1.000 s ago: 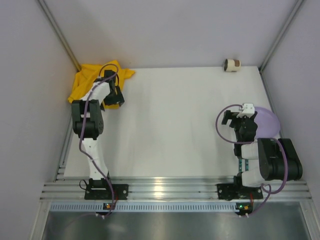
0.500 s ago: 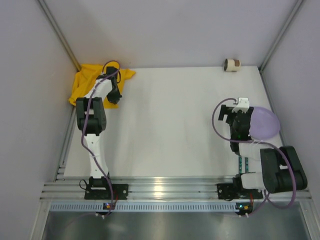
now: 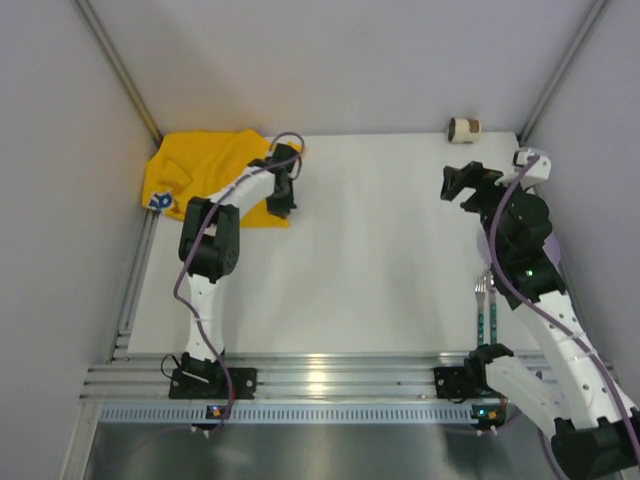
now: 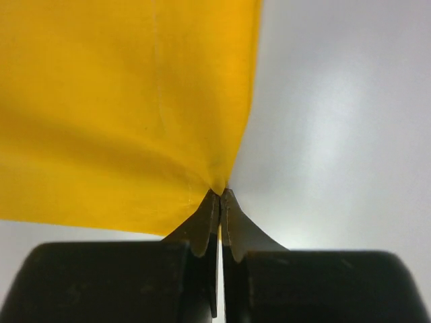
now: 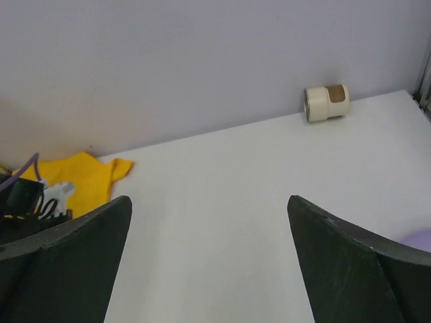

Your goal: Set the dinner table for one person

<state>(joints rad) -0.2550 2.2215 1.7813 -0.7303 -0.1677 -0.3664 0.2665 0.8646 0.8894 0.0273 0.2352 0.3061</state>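
Left gripper [image 4: 220, 195]: jaws pressed together, only a hairline gap between the dark fingertips, pinching one corner of the yellow cloth [image 3: 205, 172]; the fabric fans out from the pinch point, a stitched seam running along it. Left arm: reaches out to the near right corner of that cloth, over the far left part of the table. Yellow cloth: spread mostly flat in the far left corner, a small blue print near its left edge, one side lapping against the frame rail. Right gripper [image 5: 209, 200]: jaws spread wide, nothing between them and nothing touched; held above the table's far right part, facing across the surface toward the back wall. Dinner table [image 3: 370, 250]: large, flat, matte white rectangle, filling the floor of the enclosure from the aluminium rail at the arm bases to the grey back wall; most of its middle bare. Cream cylinder [image 3: 463, 128]: lying on its side at the far edge, right of centre, a brown patch on its side, well apart from both grippers. Cutlery [image 3: 486, 308]: two teal-handled pieces side by side near the right arm's base, one showing fork tines, partly hidden by the arm. Lilac edge [image 5: 421, 239]: sliver only at the right wrist view's lower right; kind cannot be told.
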